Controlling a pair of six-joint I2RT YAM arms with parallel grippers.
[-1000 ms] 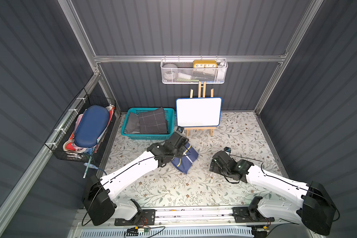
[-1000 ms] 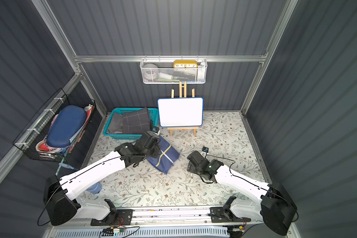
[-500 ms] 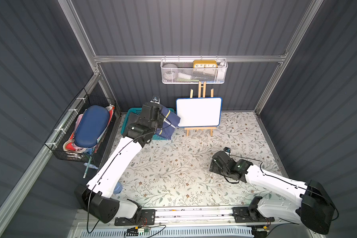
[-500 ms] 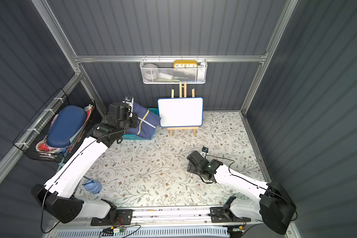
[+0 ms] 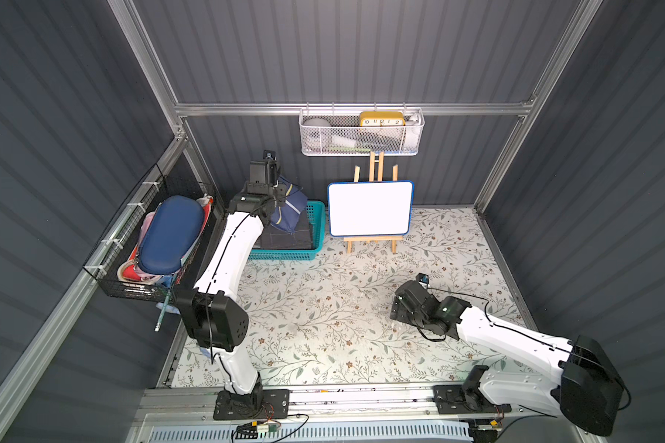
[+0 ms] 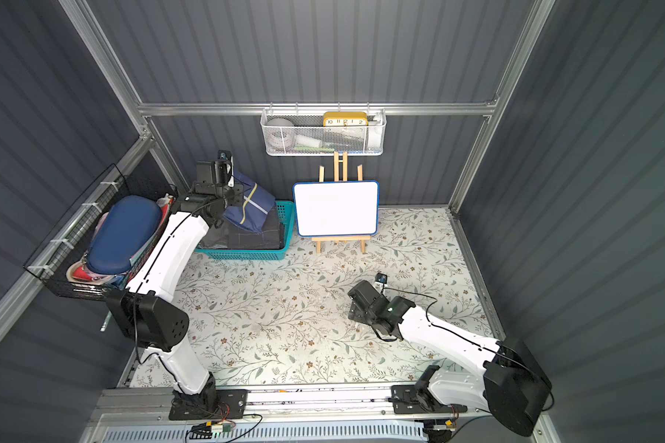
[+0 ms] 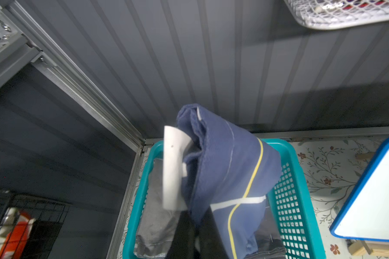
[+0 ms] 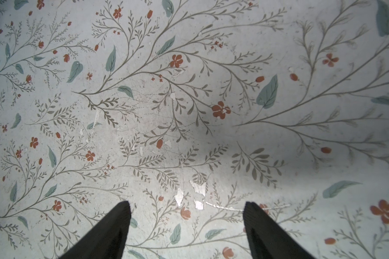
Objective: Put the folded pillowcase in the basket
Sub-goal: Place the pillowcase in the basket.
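While the right gripper (image 8: 186, 203) hangs low over the flowered table (image 5: 323, 307), jaws parted and holding nothing, all the action lies farther back. Within the last second the left gripper (image 5: 278, 191) has carried the pillowcase (image 5: 290, 209) from the middle of the table, up and back, to a place over the basket (image 5: 285, 254). The carrying is thus judged almost done; lowering and letting go remain.

Grip: the left gripper is clenched on the folded upper edge of the navy cloth. The left wrist view shows both dark fingers closed together at the bottom centre. From that grip the pillowcase hangs downward and out to one side of the jaws, yellow and white stripes showing, not yet resting inside the basket. Its lowest corner reaches the dark folded cloths (image 5: 285, 239) already lying in the basket; whether it touches them cannot be told. A whiteboard (image 5: 369, 209) stands just beside the basket, before the back wall.
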